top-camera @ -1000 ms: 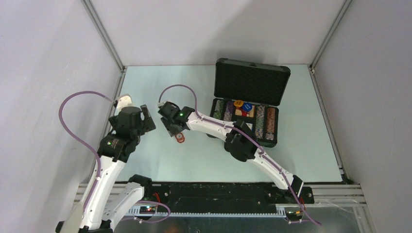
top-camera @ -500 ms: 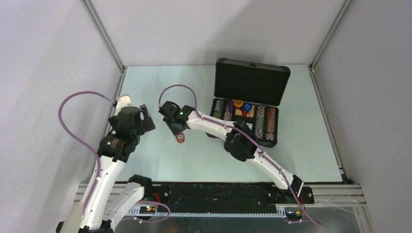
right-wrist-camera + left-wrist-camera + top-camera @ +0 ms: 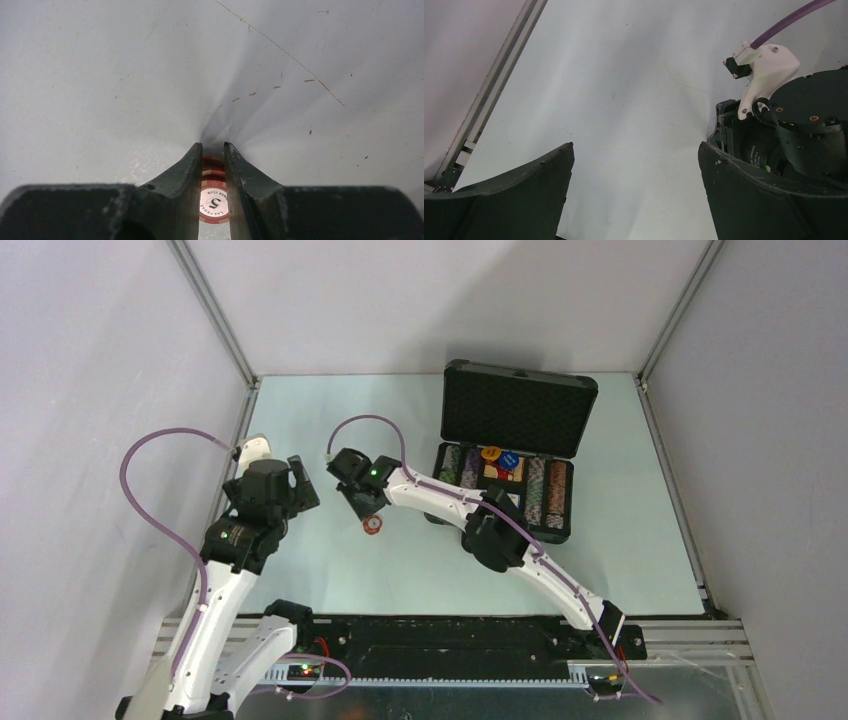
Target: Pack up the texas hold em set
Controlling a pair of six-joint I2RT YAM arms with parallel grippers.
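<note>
Now the right arm's jaws are drawn narrow, left of the open case [image 3: 505, 480]. A red-white chip [image 3: 215, 201] marked 5 shows in the slit, but pinched or not, I cannot tell. It sits at the worktop [image 3: 400, 575]. Further left of the case, the left arm's jaws gape wide.

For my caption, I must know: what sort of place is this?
Probably a robot test cell: left arm and right arm fixed at a table, bare walls with metal posts, open case.
</note>
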